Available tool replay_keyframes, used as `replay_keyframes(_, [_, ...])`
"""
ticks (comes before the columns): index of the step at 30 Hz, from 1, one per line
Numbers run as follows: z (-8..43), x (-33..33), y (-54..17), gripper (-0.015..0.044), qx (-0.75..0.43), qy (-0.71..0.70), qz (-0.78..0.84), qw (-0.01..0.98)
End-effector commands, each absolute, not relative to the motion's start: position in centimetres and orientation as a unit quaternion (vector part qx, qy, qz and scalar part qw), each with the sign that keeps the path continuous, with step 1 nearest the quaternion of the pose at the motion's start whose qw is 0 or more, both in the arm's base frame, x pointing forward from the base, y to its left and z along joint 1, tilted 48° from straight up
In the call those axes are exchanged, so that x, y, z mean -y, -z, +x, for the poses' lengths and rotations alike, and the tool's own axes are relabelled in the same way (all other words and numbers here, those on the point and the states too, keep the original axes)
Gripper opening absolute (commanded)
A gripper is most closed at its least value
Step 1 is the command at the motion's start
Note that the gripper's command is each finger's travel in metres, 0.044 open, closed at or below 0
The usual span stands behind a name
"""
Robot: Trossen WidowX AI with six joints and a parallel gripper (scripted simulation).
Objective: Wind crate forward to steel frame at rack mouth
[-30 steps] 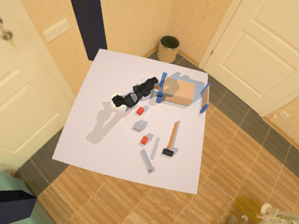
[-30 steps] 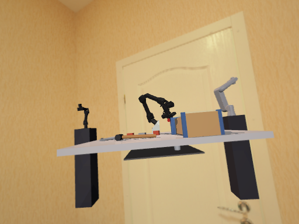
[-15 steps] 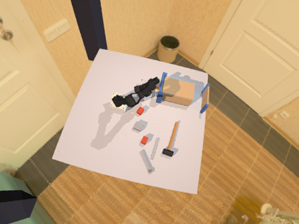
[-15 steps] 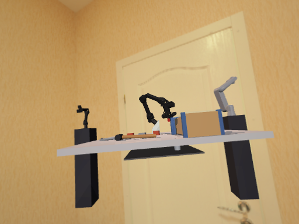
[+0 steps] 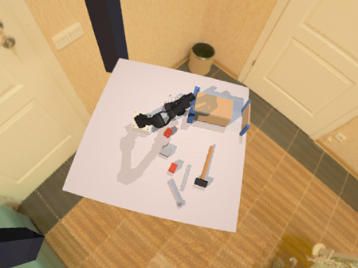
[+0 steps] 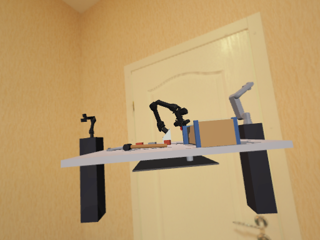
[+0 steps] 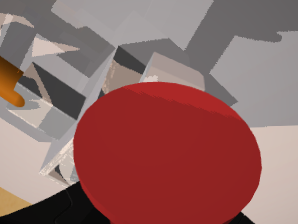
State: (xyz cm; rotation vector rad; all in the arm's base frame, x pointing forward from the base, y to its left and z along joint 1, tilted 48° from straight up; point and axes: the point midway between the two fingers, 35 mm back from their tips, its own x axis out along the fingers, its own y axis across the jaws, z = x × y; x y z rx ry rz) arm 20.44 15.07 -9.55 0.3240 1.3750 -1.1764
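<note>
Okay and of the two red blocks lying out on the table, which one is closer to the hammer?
The red block beside the two grey bars; the other red block sits near the arm's white base.

The top view looks steeply down from high over the counter [image 5: 130, 171] [image 6: 175, 153], which fills the middle of the frame. The exterior view stands farther to the side, near counter height, facing a door [image 6: 194, 94]. Both share the whole counter and the arm [image 5: 168, 113] [image 6: 169, 104]. The wrist view looks from close behind a red disc [image 7: 167, 155], lower centre.
</note>
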Motion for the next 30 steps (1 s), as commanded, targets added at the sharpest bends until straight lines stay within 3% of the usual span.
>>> replay_keyframes(1, [22.1, -15.7, 10.1, 0.0000, -0.587, 0.500, 0.154, 0.618])
replay_keyframes(30, [24.8, -17.8, 12.0, 0.0000, -0.587, 0.500, 0.155, 0.618])
